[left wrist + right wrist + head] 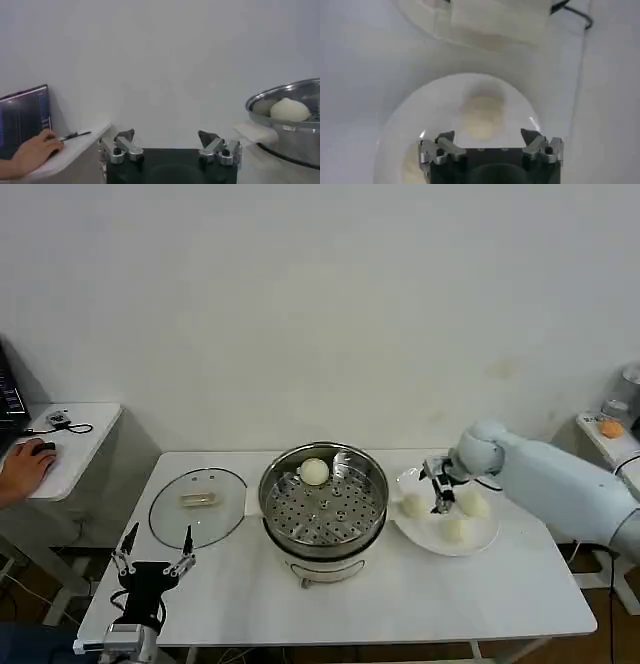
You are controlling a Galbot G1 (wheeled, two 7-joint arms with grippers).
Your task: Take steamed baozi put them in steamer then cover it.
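Right gripper [441,487], jaws wide and empty, is hovering over three buns [455,529] on the plate [482,542] at right of centre, one bun [314,472] sitting in the steamer [323,502]; an off-centre closing is risking nudging neighbours off; left gripper [153,558] idling open at lower left.

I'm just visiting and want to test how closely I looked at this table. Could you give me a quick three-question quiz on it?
1. How many buns lie inside the steel pot right now?
2. True or false: the glass lid is on the pot.
3. Which gripper is over the white plate: (a) the left gripper, (b) the right gripper?

Key
1. One, at the far side of the holed tray; three more sit on the plate.
2. False. The lid lies flat on the table beside the pot, on the robot's left.
3. (b). It is open above the plate; the left gripper waits, open, at the near table edge.
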